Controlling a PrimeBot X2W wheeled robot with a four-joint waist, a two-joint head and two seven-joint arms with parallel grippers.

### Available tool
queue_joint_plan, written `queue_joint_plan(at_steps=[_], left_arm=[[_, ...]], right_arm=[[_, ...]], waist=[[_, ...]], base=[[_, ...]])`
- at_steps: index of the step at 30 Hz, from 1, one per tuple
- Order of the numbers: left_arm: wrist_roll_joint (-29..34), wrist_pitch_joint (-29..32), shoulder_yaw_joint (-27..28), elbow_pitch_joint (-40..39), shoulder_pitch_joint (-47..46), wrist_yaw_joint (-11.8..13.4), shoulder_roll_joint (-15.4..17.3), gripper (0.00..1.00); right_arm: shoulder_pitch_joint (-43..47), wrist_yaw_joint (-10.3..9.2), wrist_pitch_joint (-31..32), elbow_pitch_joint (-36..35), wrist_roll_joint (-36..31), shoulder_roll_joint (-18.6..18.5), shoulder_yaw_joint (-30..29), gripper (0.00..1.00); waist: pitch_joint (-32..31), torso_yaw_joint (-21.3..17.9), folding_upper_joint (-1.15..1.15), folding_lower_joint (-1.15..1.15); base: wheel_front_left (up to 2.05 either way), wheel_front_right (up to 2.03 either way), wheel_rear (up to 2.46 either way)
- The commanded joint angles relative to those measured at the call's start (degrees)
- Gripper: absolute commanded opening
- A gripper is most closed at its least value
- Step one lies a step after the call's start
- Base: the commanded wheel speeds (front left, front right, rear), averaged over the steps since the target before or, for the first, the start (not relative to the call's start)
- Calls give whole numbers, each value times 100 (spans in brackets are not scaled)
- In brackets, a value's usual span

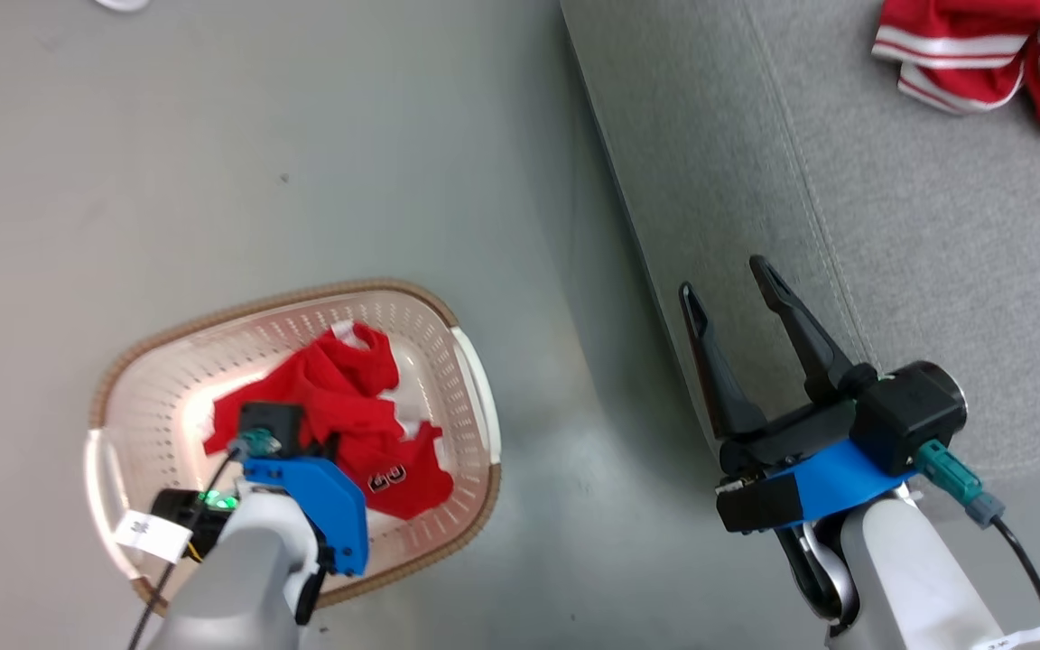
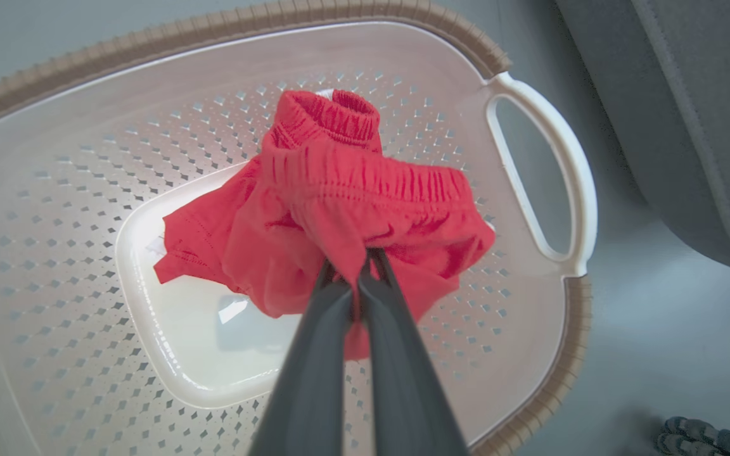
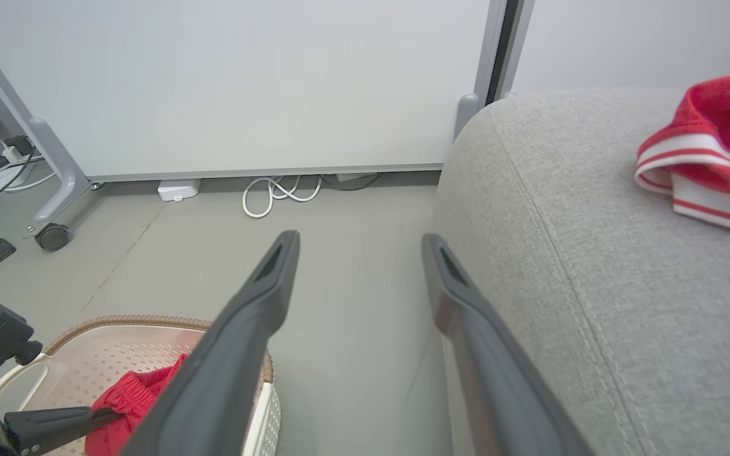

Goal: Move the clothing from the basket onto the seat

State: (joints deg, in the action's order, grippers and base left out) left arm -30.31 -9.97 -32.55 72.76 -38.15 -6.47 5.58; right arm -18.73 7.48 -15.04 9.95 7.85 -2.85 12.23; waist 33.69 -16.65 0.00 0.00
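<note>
The left gripper [image 2: 357, 263] is pointing down into the cream laundry basket [image 2: 533, 107], its two dark fingers clamping together on a fold of the red shorts [image 2: 339, 183] bunched inside. This looks like the pick-up of the second garment. Next it needs lifting clear of the basket and carrying to the grey sofa seat [image 1: 890, 226], where a red jersey [image 1: 962, 45] is lying. The right gripper [image 1: 724, 280] is hovering beside the seat edge, fingers spread, empty.
</note>
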Motion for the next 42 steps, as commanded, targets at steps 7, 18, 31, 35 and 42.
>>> queue_joint_plan(at_steps=[7,18,31,35,42], left_arm=[[-48,-175,-272,-140,436,-99,-170,0],[-492,-256,-895,-1103,899,-98,-114,0],[-769,-178,-1700,-2265,415,-99,156,0],[-810,-107,-1850,-2550,154,-99,181,0],[-878,27,-1975,-2848,-277,-99,85,0]], right_arm=[[338,3,-20,317,-164,-6,-116,100],[754,3,48,550,-84,-6,-47,100],[1102,3,223,556,-44,-6,-6,100],[1122,3,255,534,-39,-6,39,100],[1157,3,332,531,-101,-6,60,100]], waist=[[-1245,552,0,0],[-2322,898,0,0],[-2946,1344,0,0],[-3006,1415,0,0],[-3073,1514,0,0]], base=[[0,0,0],[0,0,0],[0,0,0],[0,0,0],[0,0,0]])
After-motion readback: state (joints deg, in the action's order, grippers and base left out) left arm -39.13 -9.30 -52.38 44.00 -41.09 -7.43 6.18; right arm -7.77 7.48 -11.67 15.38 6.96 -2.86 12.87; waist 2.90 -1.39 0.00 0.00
